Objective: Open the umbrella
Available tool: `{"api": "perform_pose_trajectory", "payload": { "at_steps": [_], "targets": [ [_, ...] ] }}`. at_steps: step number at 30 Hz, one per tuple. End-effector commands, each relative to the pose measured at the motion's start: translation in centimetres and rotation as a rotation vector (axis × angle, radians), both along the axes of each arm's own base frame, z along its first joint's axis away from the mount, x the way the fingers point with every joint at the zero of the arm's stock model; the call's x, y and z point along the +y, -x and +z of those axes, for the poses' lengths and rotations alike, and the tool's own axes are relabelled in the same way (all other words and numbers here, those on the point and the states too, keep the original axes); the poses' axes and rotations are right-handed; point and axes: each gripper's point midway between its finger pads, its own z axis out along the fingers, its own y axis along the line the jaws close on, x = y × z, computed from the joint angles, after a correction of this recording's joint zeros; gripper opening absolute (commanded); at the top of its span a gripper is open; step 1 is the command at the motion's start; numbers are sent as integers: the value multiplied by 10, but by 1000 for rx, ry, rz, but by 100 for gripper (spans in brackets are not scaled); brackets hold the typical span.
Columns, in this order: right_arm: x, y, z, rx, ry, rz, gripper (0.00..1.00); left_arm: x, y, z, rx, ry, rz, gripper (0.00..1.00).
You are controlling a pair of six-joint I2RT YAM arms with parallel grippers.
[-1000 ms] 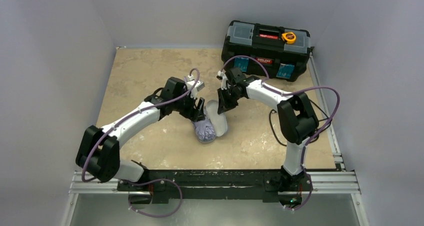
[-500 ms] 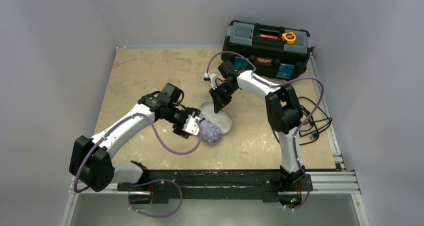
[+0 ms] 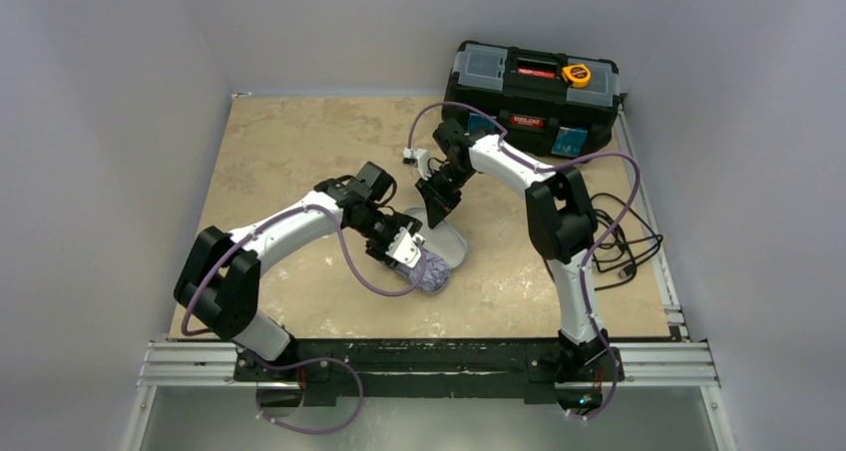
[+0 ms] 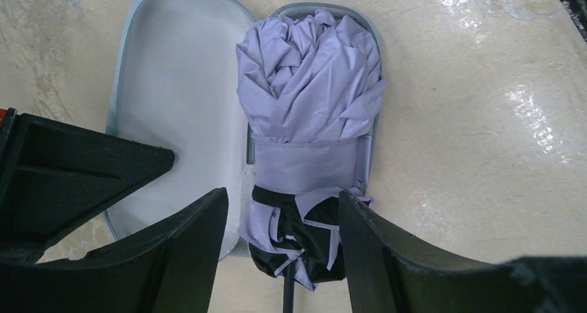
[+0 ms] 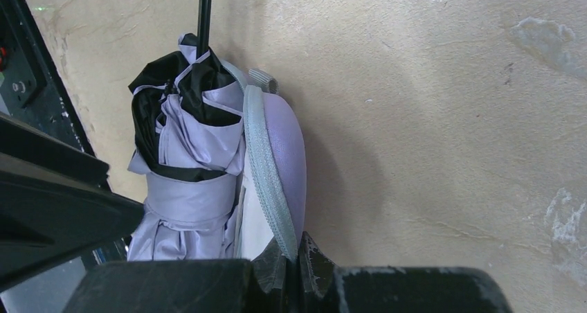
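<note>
The umbrella (image 4: 310,91) is sitting folded up in one half of the open clamshell case (image 4: 173,84), which lies on the bench (image 4: 484,119). The right end effector (image 5: 299,256) is pinched together on the case's zipper rim. I'd guess that's to pin the shell down so it doesn't slide or tag along when the umbrella gets pulled. The left end effector (image 4: 282,202) has its fingers apart, straddling the black bunched end where the thin shaft (image 5: 205,15) pokes out. Makes sense, since that's the bit sticking past the shell. Can't really tell if the fingers touch fabric yet. Nothing's opened; it has to come out of the case first.
</note>
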Motion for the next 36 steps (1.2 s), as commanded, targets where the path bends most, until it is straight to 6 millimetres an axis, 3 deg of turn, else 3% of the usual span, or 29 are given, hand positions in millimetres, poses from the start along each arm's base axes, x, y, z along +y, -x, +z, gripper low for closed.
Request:
{"api": "perform_pose_trajectory", "payload": {
  "at_steps": [1, 10, 18, 27, 28, 29, 31, 33, 36],
  "targets": [
    [11, -1, 24, -24, -70, 28, 0, -19, -13, 0, -32, 26, -9, 59],
    [11, -1, 21, -19, -65, 30, 0, -23, 9, -29, 74, -47, -76, 58],
    [10, -2, 22, -26, -62, 30, 0, -6, 16, -73, 63, -208, -154, 57],
    [6, -3, 21, -39, -43, 16, 0, 4, 23, -92, 84, -344, -240, 61],
    [5, -4, 19, -46, -36, 11, 0, 5, 24, -92, 86, -348, -244, 59],
    [4, -5, 17, -53, -26, 6, 0, 4, 23, -91, 88, -348, -245, 51],
    [-3, -9, 11, -72, 14, -13, 0, -2, 20, -82, 95, -330, -214, 21],
    [-11, -14, 5, -104, 53, -34, 0, -16, 14, -57, 104, -277, -161, 0],
    [-25, -22, 1, -160, 111, -74, 0, -41, -1, -7, 95, -120, -55, 0]
  ]
}}
